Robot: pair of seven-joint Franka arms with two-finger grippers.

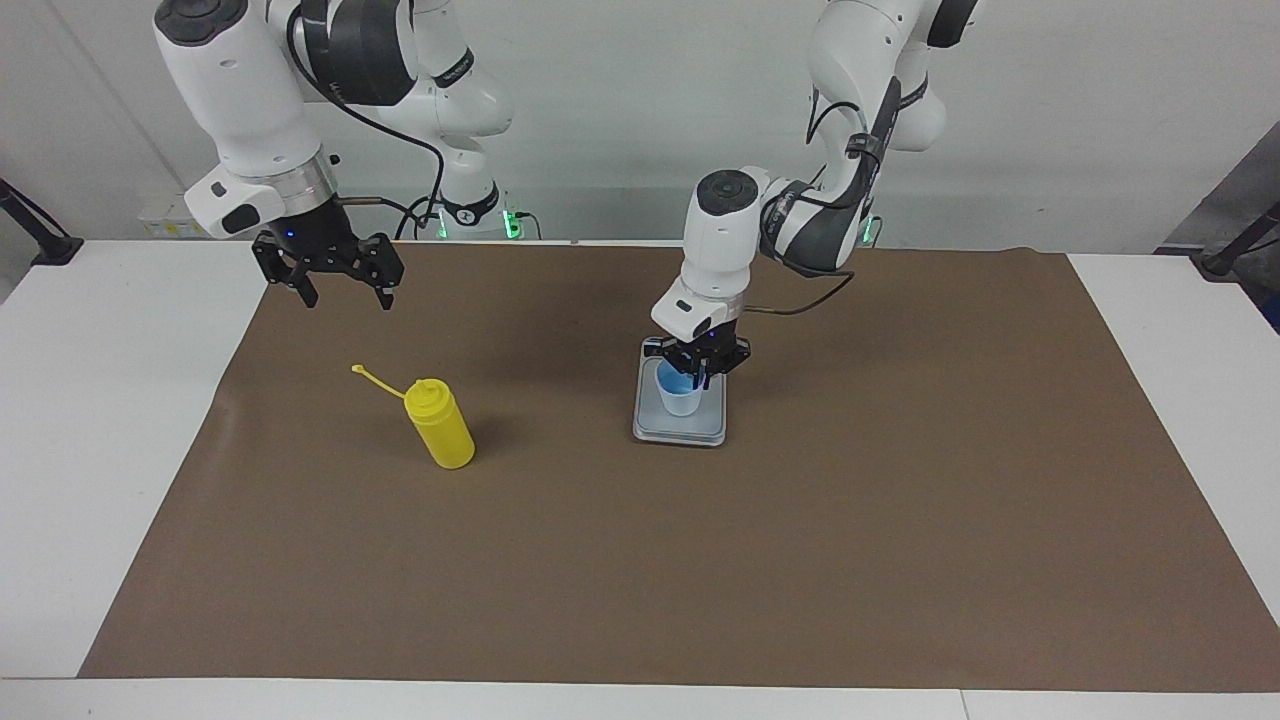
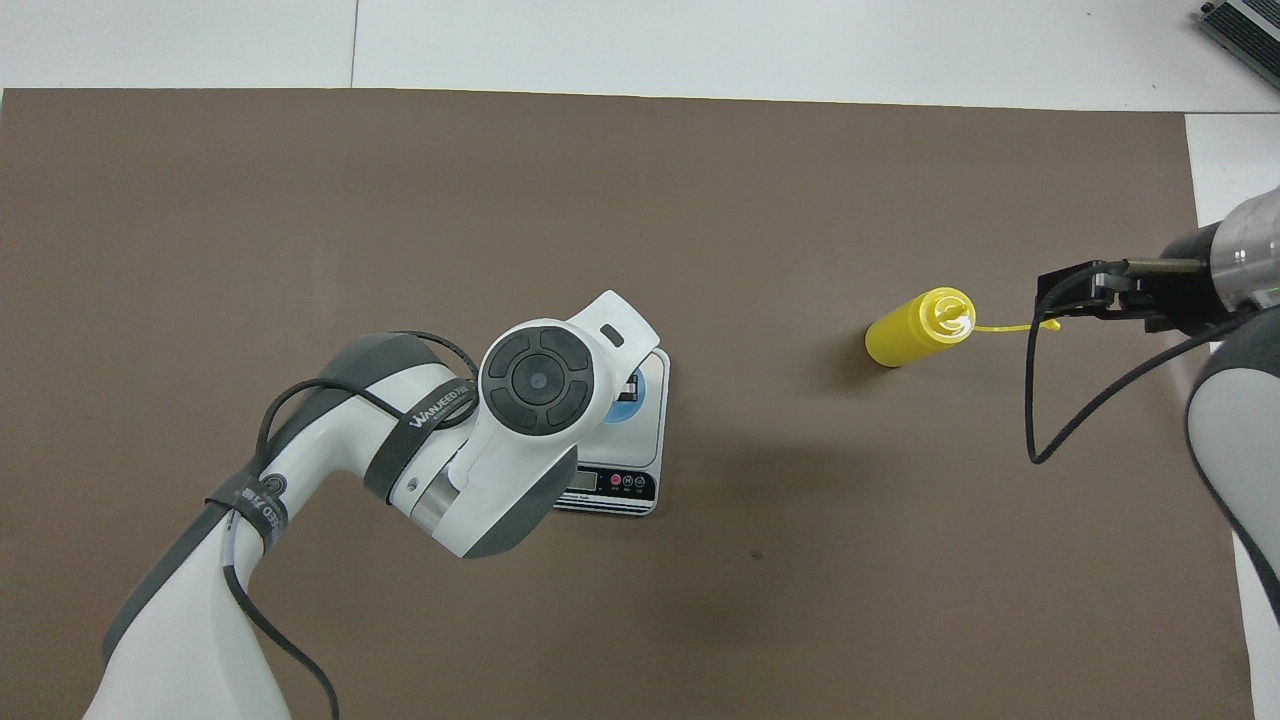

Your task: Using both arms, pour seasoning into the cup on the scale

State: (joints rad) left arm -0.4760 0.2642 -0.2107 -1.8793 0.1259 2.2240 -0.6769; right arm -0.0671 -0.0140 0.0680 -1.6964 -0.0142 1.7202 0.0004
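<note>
The pale blue cup [image 1: 680, 397] stands on the silver-grey scale [image 1: 680, 428] in the middle of the brown mat. My left gripper [image 1: 700, 372] is right at the cup's rim, pointing down. In the overhead view the left arm's wrist hides this gripper and most of the cup [image 2: 630, 409]; part of the scale [image 2: 648, 440] shows. The yellow seasoning bottle [image 1: 441, 428] stands upright toward the right arm's end, its cap strap sticking out sideways. My right gripper [image 1: 345, 297] hangs open and empty over the mat, apart from the bottle [image 2: 910, 331].
The brown mat [image 1: 800, 560] covers most of the white table [image 1: 90, 400]. The scale's dark display strip [image 2: 604, 484] faces the robots. A black cable [image 2: 1040, 400] loops down from the right arm's wrist.
</note>
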